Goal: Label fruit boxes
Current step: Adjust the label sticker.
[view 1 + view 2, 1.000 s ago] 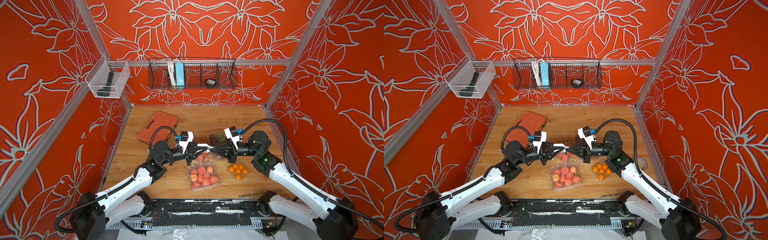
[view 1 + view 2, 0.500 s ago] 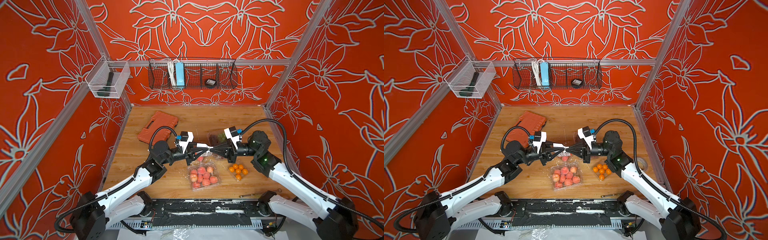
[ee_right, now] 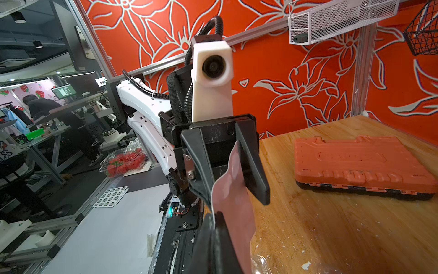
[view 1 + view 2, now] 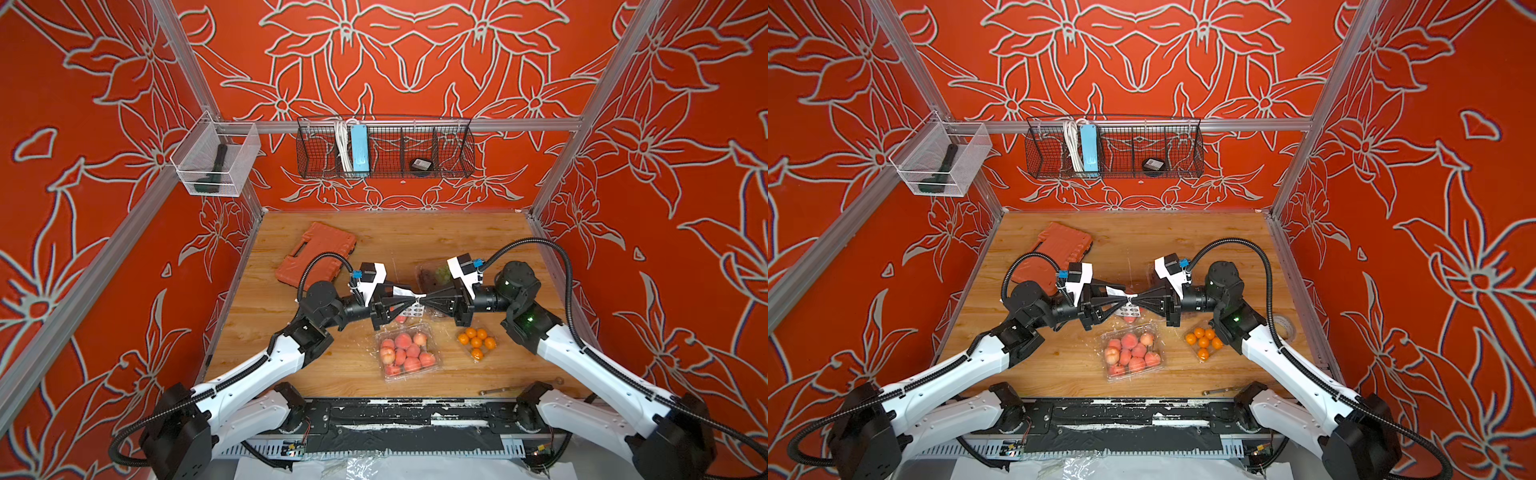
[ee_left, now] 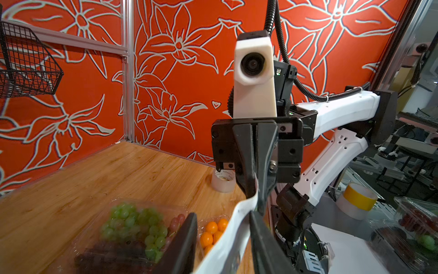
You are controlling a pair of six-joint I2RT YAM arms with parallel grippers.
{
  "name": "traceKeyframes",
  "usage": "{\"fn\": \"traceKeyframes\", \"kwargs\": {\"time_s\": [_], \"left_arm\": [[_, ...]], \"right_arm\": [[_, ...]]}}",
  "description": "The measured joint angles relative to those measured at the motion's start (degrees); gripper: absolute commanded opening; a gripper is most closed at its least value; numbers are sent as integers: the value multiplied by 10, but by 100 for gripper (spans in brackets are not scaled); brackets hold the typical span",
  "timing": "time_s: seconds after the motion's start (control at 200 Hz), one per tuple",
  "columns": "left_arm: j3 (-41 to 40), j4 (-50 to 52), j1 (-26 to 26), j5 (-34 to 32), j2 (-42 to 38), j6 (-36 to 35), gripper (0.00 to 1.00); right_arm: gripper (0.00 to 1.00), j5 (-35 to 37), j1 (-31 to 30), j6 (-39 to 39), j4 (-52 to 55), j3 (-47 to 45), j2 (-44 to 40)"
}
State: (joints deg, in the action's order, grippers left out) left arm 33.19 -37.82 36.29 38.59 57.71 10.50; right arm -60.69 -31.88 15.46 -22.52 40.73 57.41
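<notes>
My right hand [image 4: 422,299] is clenched on one end of the white sticker sheet [image 4: 1128,308]. My left hand [image 3: 234,197] meets it tip to tip above the desk [image 4: 415,237], released, jaws apart with the sheet running between them. Under us, mostly hidden, lies the box with few peaches [image 4: 401,319]. The grape box [image 5: 128,232] sits behind, the full peach box [image 4: 405,353] in front, the small-oranges box [image 4: 476,343] to its right, all flat on the desk. The ribbed tool case [image 4: 318,257] lies well apart, back left.
</notes>
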Motion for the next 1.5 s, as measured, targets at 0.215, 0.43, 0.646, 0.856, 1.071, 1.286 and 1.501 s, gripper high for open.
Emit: {"fn": "traceKeyframes", "kwargs": {"time_s": [0.215, 0.43, 0.646, 0.856, 1.071, 1.286, 1.501], "left_arm": [[-6, 0, 0, 9, -18, -1, 49], [-8, 0, 0, 9, -23, -1, 62], [-17, 0, 0, -5, -44, -2, 62], [-17, 2, -3, -27, -43, -2, 56], [-17, 10, -3, -39, -43, -2, 52], [-17, 17, -3, -42, -35, -2, 53], [-17, 16, -3, -42, -29, 0, 52]], "right_arm": [[0, 4, -3, 0, 1, 0, 1], [0, 9, -3, -1, 6, 0, 5], [0, 9, -3, 0, 9, 0, 5], [0, 2, -3, 0, 8, 0, 5], [0, 2, -3, 0, 7, 0, 1], [0, 2, -3, 0, -2, -1, -2], [0, -2, -3, 1, -8, -1, 1]]}}
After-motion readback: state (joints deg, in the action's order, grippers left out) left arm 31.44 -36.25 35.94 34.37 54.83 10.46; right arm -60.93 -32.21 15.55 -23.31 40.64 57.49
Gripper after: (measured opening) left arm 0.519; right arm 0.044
